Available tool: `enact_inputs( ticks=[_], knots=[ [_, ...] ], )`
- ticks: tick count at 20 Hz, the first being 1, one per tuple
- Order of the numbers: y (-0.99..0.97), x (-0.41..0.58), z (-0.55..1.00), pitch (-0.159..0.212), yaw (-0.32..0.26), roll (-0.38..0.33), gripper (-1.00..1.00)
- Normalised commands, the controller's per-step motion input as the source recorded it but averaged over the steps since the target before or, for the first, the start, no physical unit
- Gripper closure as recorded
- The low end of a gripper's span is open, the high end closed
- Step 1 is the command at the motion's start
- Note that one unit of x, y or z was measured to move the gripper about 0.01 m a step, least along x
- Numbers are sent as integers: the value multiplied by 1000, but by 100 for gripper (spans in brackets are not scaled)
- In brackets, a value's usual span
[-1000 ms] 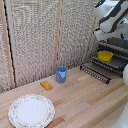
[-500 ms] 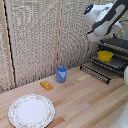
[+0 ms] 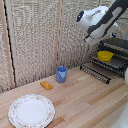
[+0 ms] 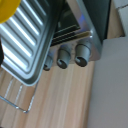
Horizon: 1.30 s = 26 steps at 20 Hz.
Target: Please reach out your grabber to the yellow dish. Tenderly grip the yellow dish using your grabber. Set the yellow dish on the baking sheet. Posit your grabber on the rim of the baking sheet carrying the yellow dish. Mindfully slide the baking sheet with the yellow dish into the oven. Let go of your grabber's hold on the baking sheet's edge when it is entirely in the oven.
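I'm seeing the grabber [image 3: 90, 36] only as a blur above the oven [image 3: 118, 47], but its jaws are standing open. The exterior view's right edge is cutting the oven off. In the wrist view, the yellow dish [image 4: 9, 8] is showing only as a cropped corner

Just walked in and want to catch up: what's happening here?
A robot arm's grabber hangs above the oven at the exterior view's right, holding nothing visible. The yellow dish already sits on the baking sheet, which sticks out of the oven. A blue cup, orange block and floral plate sit untouched.
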Motion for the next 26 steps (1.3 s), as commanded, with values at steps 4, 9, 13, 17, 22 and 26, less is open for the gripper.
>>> enact_inputs(
  ticks=[4,9,13,17,22,26],
  knots=[
    [84,13,-304,112,195,-327,-100],
    [17,16,-316,112,245,-272,-100],
    [81,-85,-69,223,253,-198,-100],
    [156,-224,0,315,237,-167,-100],
    [139,-69,-50,252,219,-186,-100],
    [226,411,-371,73,195,-212,-100]
  ],
)
